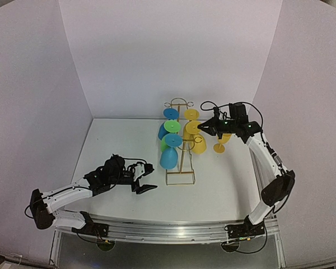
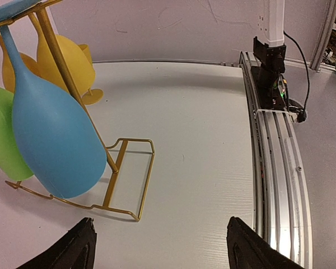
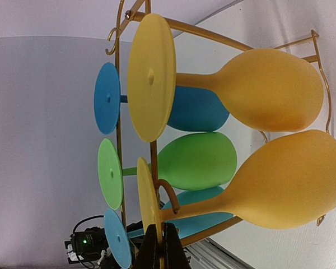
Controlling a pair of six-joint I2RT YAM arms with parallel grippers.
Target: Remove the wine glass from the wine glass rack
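- Logged left gripper [image 2: 162, 246] nearest the front, low over the table [image 1: 129, 145], left of the wine glass rack [image 2: 114, 179] and well apart from its base; fingers [image 2: 81, 244] spread wide, nothing between them.
- Found the rack upright mid-table, rectangular base flat, post rising to the arched top.
- Counted three glasses down the rack's left side, all hung bowl-down: big blue glass [image 2: 50, 129] nearest, green glass [image 3: 196, 159] behind it, second blue glass [image 3: 196, 109] farthest.
- Marked the yellow wine glass [image 3: 291, 185] on the rack's right side, not yet off: hung bowl-down, stem caught in a ring hook [image 3: 169, 193].
- Saw right gripper [image 3: 159, 246] level with that glass's foot, just right of the rack; fingers pinched almost together on the rim of the foot.
- Noted another yellow glass [image 3: 269, 89] one hook farther back on the rack's right side, also bowl-down.
- Spotted a standing yellow glass [image 1: 219, 148] upright on the table right of the rack, bowl mostly hidden by the right arm.
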